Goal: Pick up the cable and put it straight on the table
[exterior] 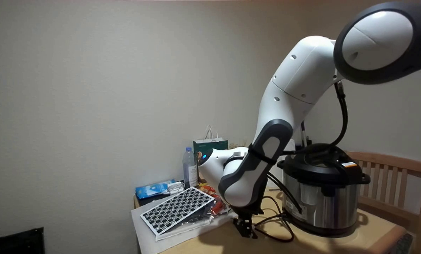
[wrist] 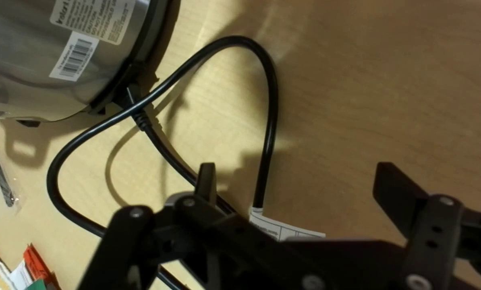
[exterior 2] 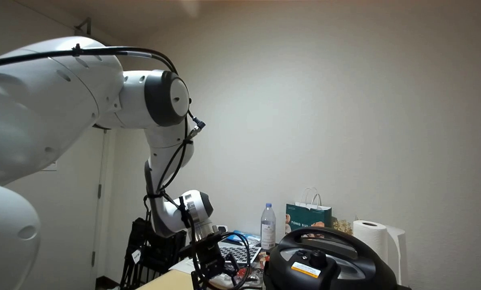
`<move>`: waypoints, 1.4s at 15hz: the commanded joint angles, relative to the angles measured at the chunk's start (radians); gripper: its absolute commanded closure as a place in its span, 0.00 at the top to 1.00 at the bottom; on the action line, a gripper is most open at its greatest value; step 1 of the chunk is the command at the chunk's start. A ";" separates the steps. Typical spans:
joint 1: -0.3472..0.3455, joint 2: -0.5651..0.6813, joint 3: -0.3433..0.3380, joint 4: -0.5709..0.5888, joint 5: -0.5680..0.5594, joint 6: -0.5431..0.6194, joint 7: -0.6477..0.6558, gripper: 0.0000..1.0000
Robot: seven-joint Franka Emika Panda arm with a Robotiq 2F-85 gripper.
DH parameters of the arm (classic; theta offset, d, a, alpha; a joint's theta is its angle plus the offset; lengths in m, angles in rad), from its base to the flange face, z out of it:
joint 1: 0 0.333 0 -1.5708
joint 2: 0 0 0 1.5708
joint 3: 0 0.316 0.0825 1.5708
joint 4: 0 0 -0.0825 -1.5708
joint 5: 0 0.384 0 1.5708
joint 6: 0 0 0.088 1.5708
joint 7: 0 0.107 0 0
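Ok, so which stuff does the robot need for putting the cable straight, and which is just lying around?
For the job:
- black cable
- wooden table
- jaws, standing open

Just lying around:
- pressure cooker (though the cable seems plugged into it)
- bottle
- green bag
- paper towel roll

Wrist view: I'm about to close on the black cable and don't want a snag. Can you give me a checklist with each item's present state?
1. Hand open: ok; its fingers stand well apart.
2. Black cable at grasping depth: cannot tell; a stretch shows in the gap, but its depth is unclear.
3. Cable lying straight: not ok; it loops and crosses over its own connector.
4. Cable free of the cooker: not ok; the connector appears plugged in at the base.
5. White label out of the grip: cannot tell; the hand partly hides it.
6. Cable's far end free: cannot tell; I cannot make it out.
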 commanded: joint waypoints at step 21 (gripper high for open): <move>-0.058 0.185 0.060 0.216 0.118 -0.050 -0.323 0.37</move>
